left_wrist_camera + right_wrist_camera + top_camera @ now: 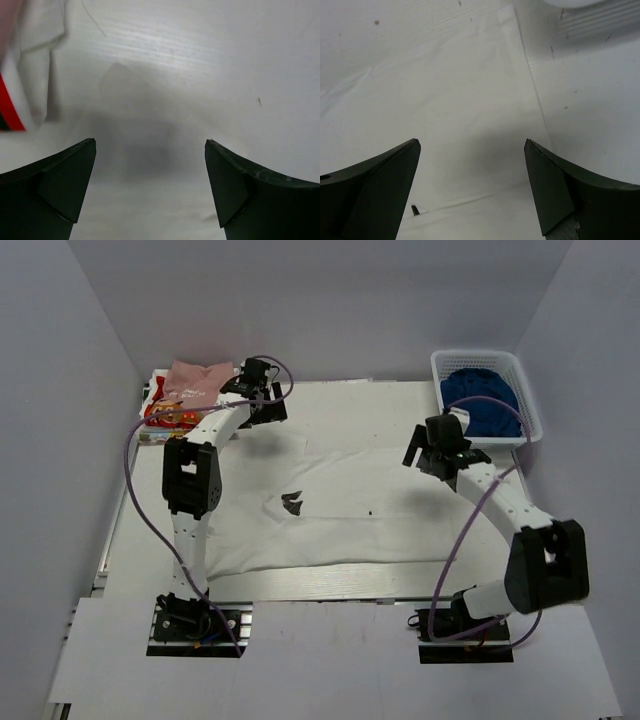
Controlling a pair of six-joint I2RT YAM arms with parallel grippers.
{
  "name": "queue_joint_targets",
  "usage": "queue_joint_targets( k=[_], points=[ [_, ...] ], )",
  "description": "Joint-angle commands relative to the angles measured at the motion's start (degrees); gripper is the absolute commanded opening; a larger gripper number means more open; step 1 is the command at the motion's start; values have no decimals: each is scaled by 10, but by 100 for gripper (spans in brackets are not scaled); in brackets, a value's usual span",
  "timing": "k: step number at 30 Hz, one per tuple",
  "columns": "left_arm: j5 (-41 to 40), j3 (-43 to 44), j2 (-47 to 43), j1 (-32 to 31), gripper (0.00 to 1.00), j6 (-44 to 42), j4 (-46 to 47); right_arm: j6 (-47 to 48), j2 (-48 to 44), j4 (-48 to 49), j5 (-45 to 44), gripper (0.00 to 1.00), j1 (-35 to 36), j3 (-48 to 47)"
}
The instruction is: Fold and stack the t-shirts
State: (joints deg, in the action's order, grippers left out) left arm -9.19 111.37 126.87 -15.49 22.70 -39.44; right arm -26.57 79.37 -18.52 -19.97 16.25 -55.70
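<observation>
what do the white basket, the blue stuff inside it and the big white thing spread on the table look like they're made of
White lattice basket: probably rigid plastic with a matte finish, since its walls form a regular moulded grid.
Dark blue bundle inside it: soft cloth, judging by its rumpled folds.
Large white t-shirt spread flat: thin matte fabric, with soft creases and a wavy edge.

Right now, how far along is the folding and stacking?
Done: the pink shirt lies folded on the red-and-yellow printed shirt at the far left. In hand: nothing; left gripper and right gripper are both open and empty. Left: the white shirt lies spread flat, unfolded, and blue cloth sits in the basket.
</observation>
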Motion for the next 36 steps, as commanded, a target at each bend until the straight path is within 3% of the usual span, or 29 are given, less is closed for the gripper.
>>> queue_joint_targets(
  k=[1,5,11,14,19,21,23,27,28,36],
  points=[
    [-57,102,63,13,100,-18,-67,8,47,-9,-38,90,-2,-73],
    [-75,161,108,24,100,-24,-50,9,106,-8,-34,90,-1,-109],
    [-48,166,145,29,100,-37,0,13,153,-8,-42,90,0,-139],
    [-37,150,151,34,89,-49,15,13,172,-5,-51,90,1,-147],
    [12,119,156,34,58,-63,38,0,219,20,-60,90,-2,-172],
    [26,119,156,34,43,-63,38,-3,261,14,-63,90,-3,-214],
    [32,113,156,34,36,-68,45,-7,306,13,-77,90,-3,-242],
    [44,99,145,34,11,-68,50,-37,374,-30,-100,90,-5,-321],
    [44,83,138,34,1,-68,56,-41,383,-36,-107,90,-7,-341],
    [50,24,93,34,0,-87,93,-55,444,-60,-146,90,-24,-404]
  ],
)
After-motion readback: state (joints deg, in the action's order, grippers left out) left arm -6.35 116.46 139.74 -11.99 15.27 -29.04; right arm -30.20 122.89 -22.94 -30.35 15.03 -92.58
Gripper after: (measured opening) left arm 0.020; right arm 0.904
